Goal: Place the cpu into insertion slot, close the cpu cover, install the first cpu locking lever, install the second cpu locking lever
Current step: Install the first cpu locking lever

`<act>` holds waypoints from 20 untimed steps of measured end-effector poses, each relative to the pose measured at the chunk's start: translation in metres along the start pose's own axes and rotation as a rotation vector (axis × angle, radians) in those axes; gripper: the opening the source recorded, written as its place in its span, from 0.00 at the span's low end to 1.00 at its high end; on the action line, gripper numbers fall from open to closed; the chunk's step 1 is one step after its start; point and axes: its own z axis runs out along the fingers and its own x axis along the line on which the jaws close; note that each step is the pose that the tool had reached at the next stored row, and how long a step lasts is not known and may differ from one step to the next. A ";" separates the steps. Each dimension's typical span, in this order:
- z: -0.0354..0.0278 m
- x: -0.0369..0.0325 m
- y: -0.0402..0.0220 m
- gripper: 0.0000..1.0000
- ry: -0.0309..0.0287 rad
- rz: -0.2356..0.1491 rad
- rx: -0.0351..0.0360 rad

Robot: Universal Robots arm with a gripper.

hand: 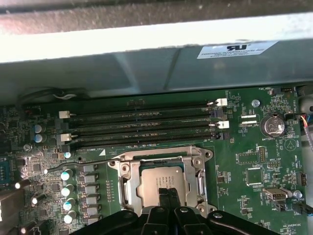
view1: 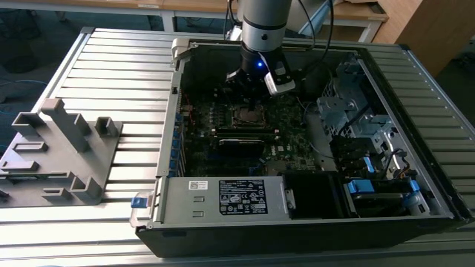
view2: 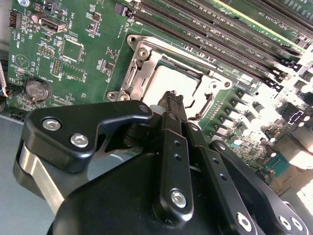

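The slatted metal table (view1: 111,61) carries an open computer case (view1: 282,236). A grey fixture (view1: 59,150) stands on it, apart from the case, at the exterior view's left.

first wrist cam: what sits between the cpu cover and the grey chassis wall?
A bank of long black memory slots runs across the green motherboard between the cpu cover and the chassis wall, seen in the first wrist view.

Room above the insertion slot (view1: 248,115) is taken up by the pincer (hand: 166,194), its fingers pressed together. Low memory slots (hand: 142,128) are laid beside the slot toward the case wall (hand: 146,63), and upright capacitors (hand: 68,188) are ranged along another side. To the exterior view's right of the slot, passage is narrowed by a metal drive cage (view1: 349,108).
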 end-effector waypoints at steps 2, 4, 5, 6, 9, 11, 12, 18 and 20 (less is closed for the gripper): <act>-0.0005 0.0000 0.0000 0.11 0.0000 0.000 0.0000; -0.0006 0.0000 0.0000 0.11 -0.0001 0.000 -0.0001; -0.0010 0.0000 0.0000 0.11 0.0001 0.000 0.0004; -0.0011 0.0000 0.0000 0.11 0.0001 0.000 0.0003; -0.0010 0.0000 0.0000 0.11 -0.0001 0.000 -0.0001; -0.0012 0.0000 0.0000 0.11 0.0000 0.000 0.0000; -0.0015 0.0000 0.0000 0.11 0.0002 0.000 0.0003; -0.0024 0.0000 0.0000 0.11 0.0002 0.000 0.0000; -0.0025 0.0000 0.0000 0.11 0.0002 0.000 0.0001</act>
